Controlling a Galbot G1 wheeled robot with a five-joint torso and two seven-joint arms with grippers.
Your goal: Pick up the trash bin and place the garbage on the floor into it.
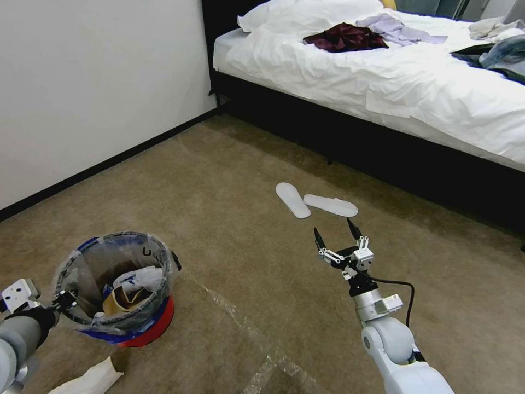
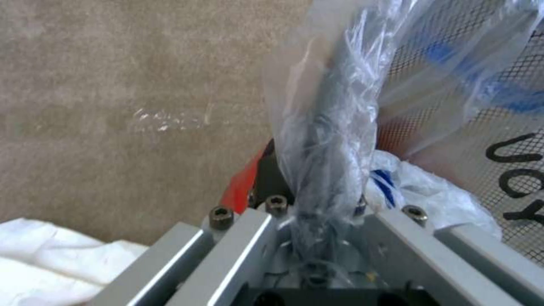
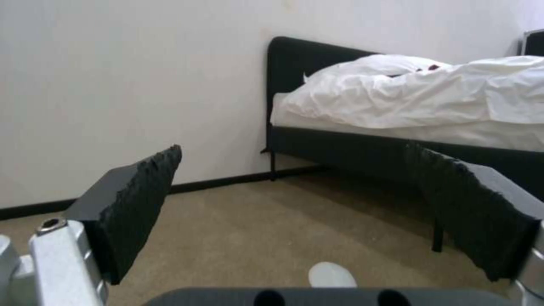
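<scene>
Gripping the trash bin (image 1: 117, 284) by its bagged rim, the left tool (image 1: 64, 302) keeps it upright for loading; the right tool (image 1: 338, 235) hangs wide open, empty, above the floor (image 1: 229, 180).

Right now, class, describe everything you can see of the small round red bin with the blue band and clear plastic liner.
The small round red bin with a blue band has a see-through mesh-like wall and a crinkly clear plastic liner folded over its rim. It stands about upright at the left of the beige carpet. The left gripper is clamped on its near rim, pinching the liner. Inside lie white crumpled plastic and brown paper. A white scrap lies beside it.
</scene>
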